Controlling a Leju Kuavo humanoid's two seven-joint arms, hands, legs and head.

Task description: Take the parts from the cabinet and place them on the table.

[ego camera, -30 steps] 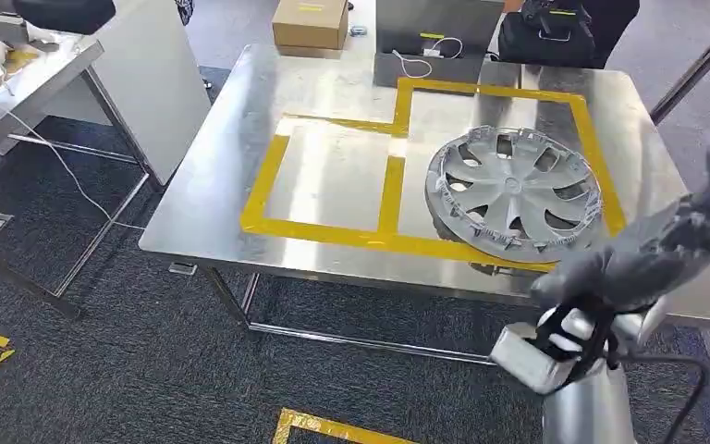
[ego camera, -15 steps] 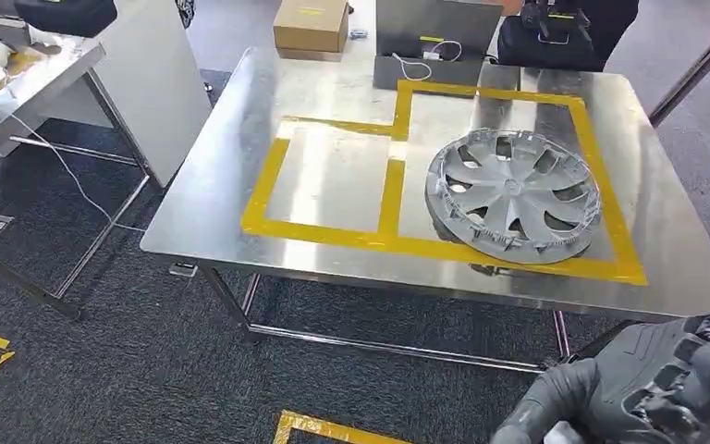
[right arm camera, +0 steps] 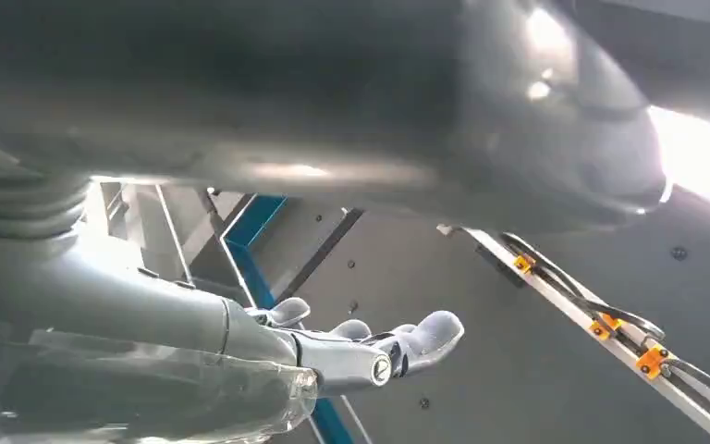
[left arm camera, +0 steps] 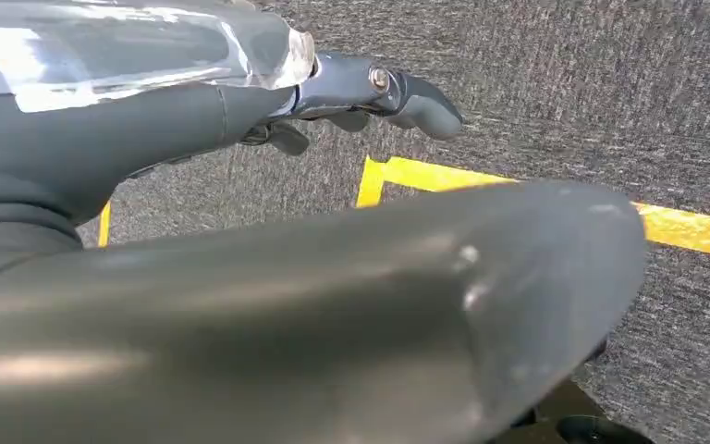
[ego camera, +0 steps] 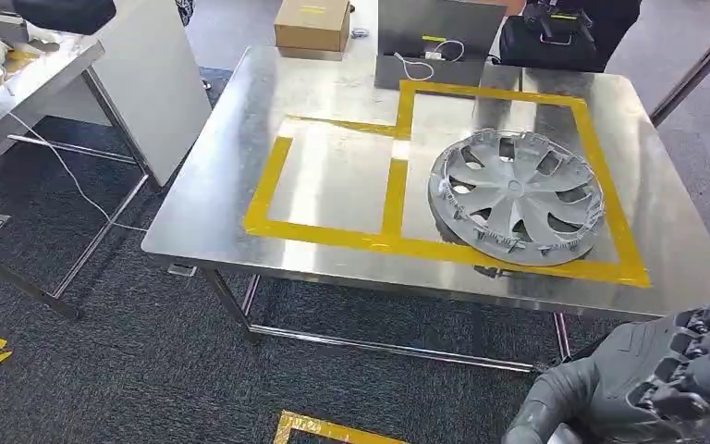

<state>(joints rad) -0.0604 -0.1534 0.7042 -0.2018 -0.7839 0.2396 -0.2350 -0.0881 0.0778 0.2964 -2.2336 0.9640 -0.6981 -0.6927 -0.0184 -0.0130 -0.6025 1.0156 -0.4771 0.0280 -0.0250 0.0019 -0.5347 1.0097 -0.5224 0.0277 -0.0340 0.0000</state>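
The hubcap (ego camera: 516, 196) is the part for this job. It is silver and round, and it lies flat on the shiny metal surface (ego camera: 222, 185). It sits in the right box marked with yellow tape (ego camera: 393, 194), and its near edge lies partly over the tape line. Nothing touches it.

The right hand (ego camera: 642, 384) is low at the near right corner of the head view, down past the edge of the surface and well apart from the hubcap. It holds nothing. Its fingers (right arm camera: 421, 338) are stretched out and spread apart. The left hand (left arm camera: 370, 92) hangs over the dark carpet (left arm camera: 610, 83) near a yellow floor line. Its fingers look stretched out and there is nothing in them.

I think this part is already put down, so that step looks done. The left box of tape has nothing in it. The next move is likely to go to the cabinet for another part, with free hands.

A cardboard box (ego camera: 312, 23) sits at the far edge. It has a yellow label, too small to read.
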